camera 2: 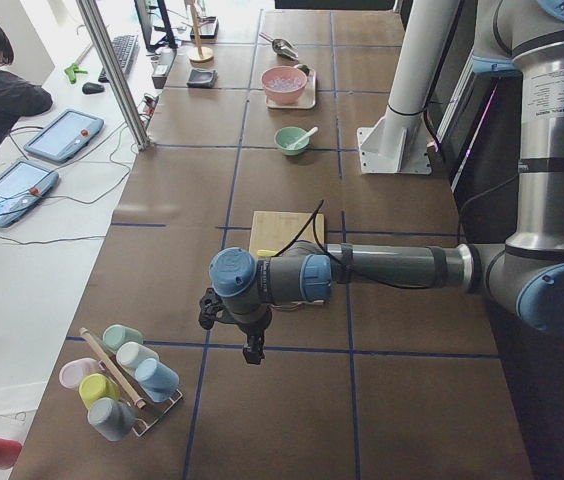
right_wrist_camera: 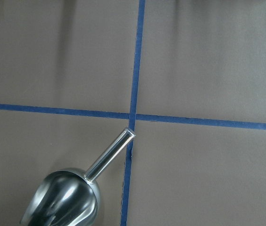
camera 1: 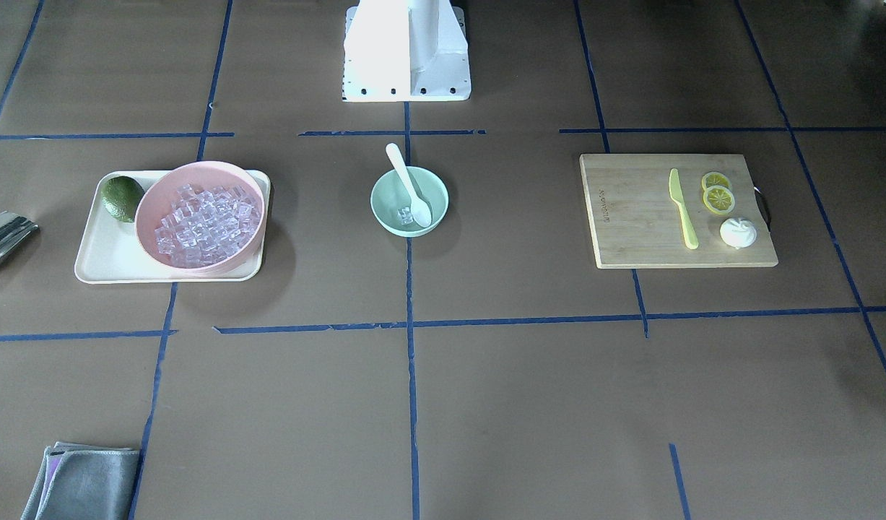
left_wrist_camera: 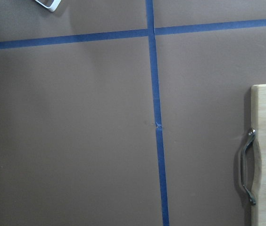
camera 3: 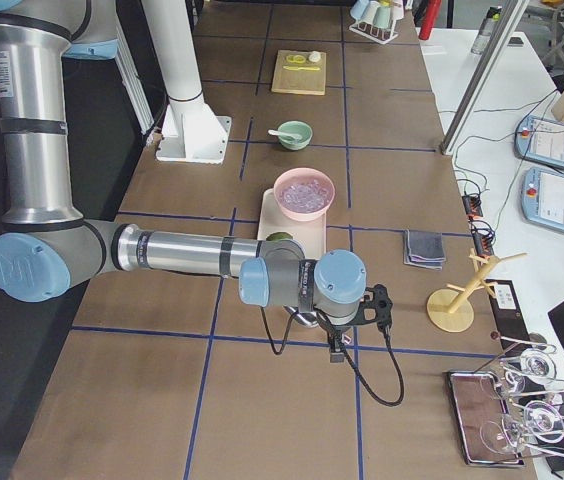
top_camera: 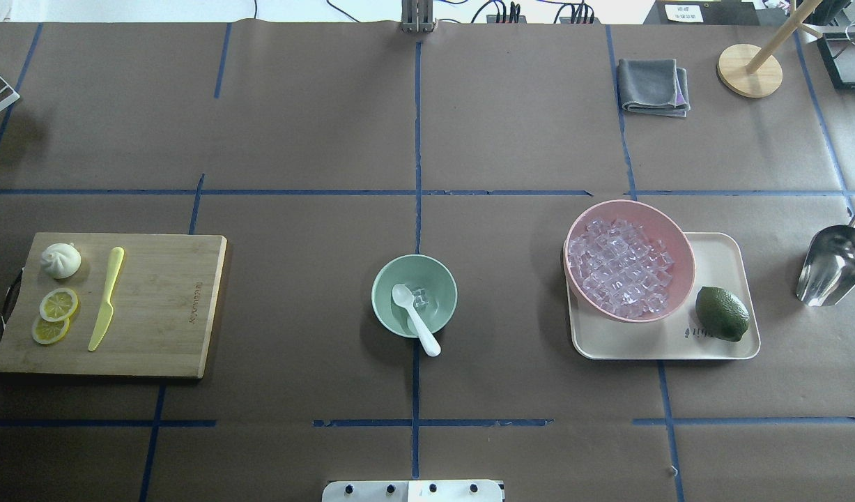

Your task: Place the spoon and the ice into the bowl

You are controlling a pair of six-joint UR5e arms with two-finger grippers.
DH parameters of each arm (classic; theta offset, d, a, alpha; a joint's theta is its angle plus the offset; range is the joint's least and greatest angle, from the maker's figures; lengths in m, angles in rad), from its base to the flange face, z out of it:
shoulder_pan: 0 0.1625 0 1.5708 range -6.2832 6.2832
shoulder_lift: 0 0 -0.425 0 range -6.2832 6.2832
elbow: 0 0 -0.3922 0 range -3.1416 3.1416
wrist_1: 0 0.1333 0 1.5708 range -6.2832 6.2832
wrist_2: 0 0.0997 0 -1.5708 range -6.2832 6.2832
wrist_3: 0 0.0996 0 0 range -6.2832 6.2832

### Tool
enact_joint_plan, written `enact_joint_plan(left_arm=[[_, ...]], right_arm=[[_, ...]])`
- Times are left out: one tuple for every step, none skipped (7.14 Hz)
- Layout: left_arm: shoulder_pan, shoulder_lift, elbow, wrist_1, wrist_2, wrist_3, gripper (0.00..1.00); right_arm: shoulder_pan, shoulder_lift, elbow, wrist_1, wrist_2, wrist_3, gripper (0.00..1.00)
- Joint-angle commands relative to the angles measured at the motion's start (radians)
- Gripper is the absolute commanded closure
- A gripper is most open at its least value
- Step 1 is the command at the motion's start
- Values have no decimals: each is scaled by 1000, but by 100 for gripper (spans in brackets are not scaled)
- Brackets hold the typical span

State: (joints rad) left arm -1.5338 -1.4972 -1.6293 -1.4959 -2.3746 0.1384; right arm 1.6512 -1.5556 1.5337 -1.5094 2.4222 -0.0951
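The mint-green bowl [camera 1: 379, 204] stands at the table's middle, also in the overhead view [top_camera: 383, 296]. The white spoon [camera 1: 409, 186] lies in it, scoop down, handle resting over the rim toward the robot [top_camera: 420, 325]. One clear ice cube [camera 1: 405, 214] lies in the bowl beside the scoop [top_camera: 421, 298]. Many more ice cubes [top_camera: 619, 272] fill the pink bowl [camera 1: 154, 198]. My left gripper [camera 2: 253, 352] hangs over the table beyond the cutting board, and my right gripper [camera 3: 335, 350] hangs beyond the tray, both far from the bowl. Both are open.
The pink bowl and a dark green fruit [top_camera: 722, 313] sit on a cream tray [top_camera: 720, 265]. A metal scoop [top_camera: 835, 265] lies right of it. A cutting board [top_camera: 169, 307] holds a yellow-green knife [top_camera: 106, 298], lemon slices and a bun. A grey cloth [top_camera: 653, 86] lies far right.
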Motion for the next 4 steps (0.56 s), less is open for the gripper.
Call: enact_joint_plan(left_arm=[[0,0,32,-52,2,0,0],[0,0,32,-52,2,-3,0],[0,-1,29,-52,2,-10,0],[0,-1,28,-52,2,-13,0]], right_arm=[[1,0,2,0,0,-1,0],[2,0,2,0,0,0,0],[4,0,2,-2,0,0,0],[4,2,2,-2,0,0,0]])
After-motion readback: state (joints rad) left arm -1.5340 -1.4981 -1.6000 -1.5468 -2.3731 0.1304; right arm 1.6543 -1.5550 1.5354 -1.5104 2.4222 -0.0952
